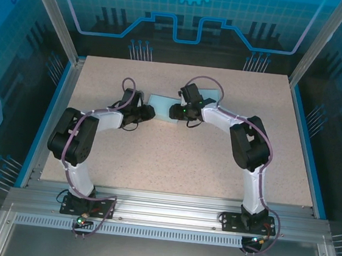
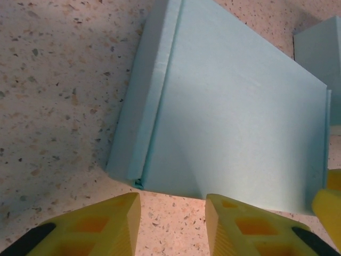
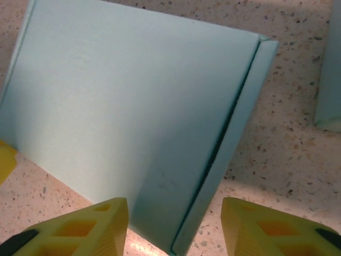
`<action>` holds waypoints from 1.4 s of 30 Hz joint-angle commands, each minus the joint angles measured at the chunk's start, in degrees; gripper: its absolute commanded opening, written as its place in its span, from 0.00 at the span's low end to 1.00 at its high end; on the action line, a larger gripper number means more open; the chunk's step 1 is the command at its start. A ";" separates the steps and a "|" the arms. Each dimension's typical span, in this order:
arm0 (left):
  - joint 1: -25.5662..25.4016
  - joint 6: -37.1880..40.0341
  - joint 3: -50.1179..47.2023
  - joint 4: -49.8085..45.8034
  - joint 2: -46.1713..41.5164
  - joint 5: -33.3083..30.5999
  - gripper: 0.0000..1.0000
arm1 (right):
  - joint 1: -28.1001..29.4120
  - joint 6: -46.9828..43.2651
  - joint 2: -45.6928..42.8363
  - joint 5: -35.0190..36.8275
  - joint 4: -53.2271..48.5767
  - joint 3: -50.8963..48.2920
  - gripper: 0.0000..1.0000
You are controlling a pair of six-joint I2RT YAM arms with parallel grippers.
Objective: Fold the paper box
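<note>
Your paper box (image 1: 161, 106) lies mid-way on the table (image 1: 216, 163), between the left gripper (image 2: 171, 208) and the right gripper (image 3: 175, 208). Both stand half open, holding nothing — an uneven push could slide it or crush the side flap (image 3: 234, 128).

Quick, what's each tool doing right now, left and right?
Left tool: open, holding nothing, close to the paper box.
Right tool: open, holding nothing, at the box's folded edge.

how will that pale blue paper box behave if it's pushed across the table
The paper box looks like thin folded card, so probably light and quick to slide on the smooth table. Its side flap lies along a crease and seems unfastened, so it may flex or spring up rather than stay stiff.
</note>
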 commanded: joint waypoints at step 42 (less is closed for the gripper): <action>4.44 38.48 -42.03 49.63 -27.31 -26.49 0.99 | -24.35 -26.64 -47.48 19.16 41.77 -56.68 1.00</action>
